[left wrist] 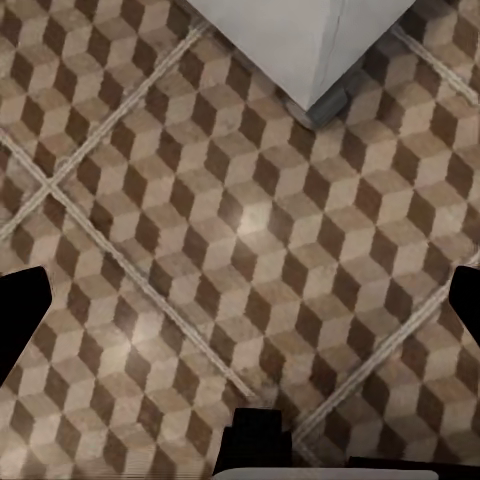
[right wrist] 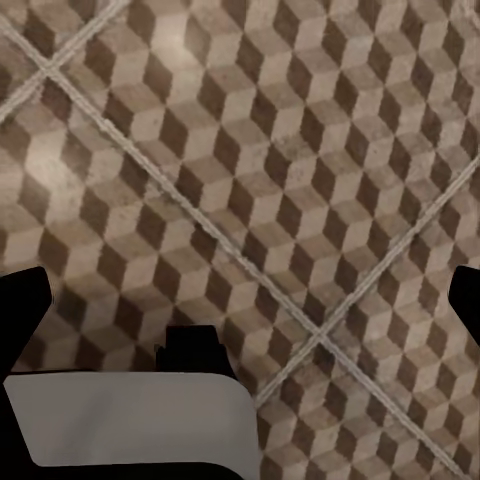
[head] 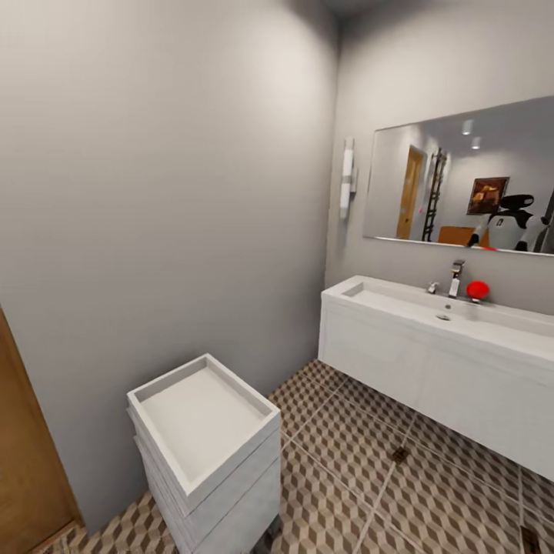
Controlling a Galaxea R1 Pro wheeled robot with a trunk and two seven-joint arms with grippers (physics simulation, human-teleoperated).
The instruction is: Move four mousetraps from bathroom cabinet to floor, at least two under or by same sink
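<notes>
Both jaws spread wide over bathroom floor [left wrist: 240, 230].

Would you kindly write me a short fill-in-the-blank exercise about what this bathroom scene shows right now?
1. The small round object beside the chrome tap on the sink is coloured ____.
2. The mirror hangs on the wall directly above the ____.
3. The small drawer unit standing on the patterned floor is coloured ____.
4. In both wrist views, each gripper's two fingers stand wide apart, so the left gripper and right gripper are ____.

Missing words: red; sink; white; open
</notes>
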